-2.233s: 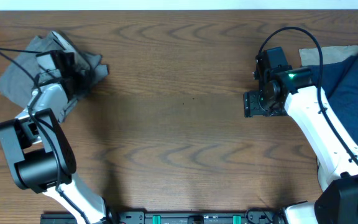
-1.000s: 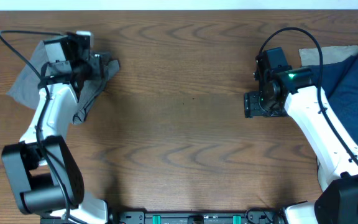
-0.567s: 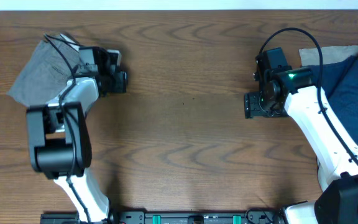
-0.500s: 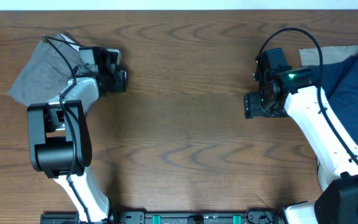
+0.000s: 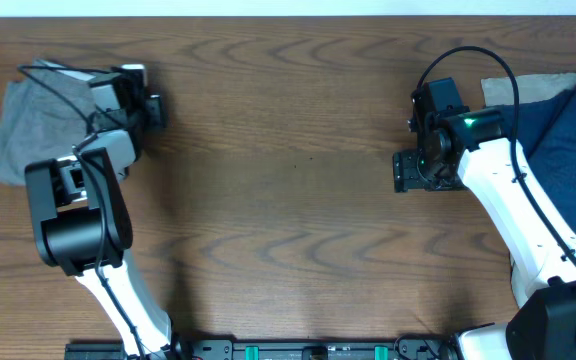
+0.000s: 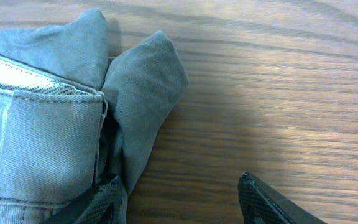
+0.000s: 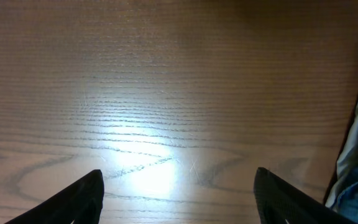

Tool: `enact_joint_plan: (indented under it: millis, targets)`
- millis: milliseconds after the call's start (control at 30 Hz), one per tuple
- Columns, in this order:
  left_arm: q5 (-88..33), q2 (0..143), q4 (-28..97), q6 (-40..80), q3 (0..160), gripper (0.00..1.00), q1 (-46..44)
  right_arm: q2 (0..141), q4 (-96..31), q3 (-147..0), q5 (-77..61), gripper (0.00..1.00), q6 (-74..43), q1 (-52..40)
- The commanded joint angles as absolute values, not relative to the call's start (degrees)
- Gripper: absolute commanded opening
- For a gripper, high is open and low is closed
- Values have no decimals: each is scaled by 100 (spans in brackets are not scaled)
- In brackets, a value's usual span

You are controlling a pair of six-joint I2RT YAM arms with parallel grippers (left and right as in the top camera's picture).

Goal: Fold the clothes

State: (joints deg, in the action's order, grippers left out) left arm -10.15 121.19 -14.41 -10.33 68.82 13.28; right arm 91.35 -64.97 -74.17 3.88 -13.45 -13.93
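Shorts bundled and shifted left; the fold is only roughly done.

Our right fingers (image 7: 79,196) stay spread over bare surface (image 7: 179,93), idle as before. Our left fingers (image 6: 266,199) stand open and hold nothing, one tip right against the shorts (image 6: 48,143), the other over wood. Since a moment ago the shorts have moved toward the far-left edge and now lie as a compact bundle, waistband showing. We judge one fold made, with smoothing still due.
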Motion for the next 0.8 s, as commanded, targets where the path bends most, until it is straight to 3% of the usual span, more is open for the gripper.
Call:
enact_joint_plan:
  millis: [0,300,367,433,667,767]
  targets:
    - [-1214,12173,-1378,-956,6995,62,1232,9109,-6453,-7413,460,77,-1435,-1347]
    - [-1553,11955,-963,-1007,7011,62,786,9109,-5911,-7413,10,86,-1822,-1219]
    - [-1540,11850,-663,-1002,7022,62,585,9109,-5787,-7413,-213,92,-1820,-1190]
    - [-1474,11764,-209,-998,7028,62,338,9109,-5725,-7413,-266,99,-1817,-1166]
    - [-740,11723,2182,-722,7026,63,-336,9109,-5614,-7406,-263,99,-1553,-963]
    - [-681,11723,2963,-161,7026,69,-401,9109,-5616,-7367,-263,99,-1481,-840]
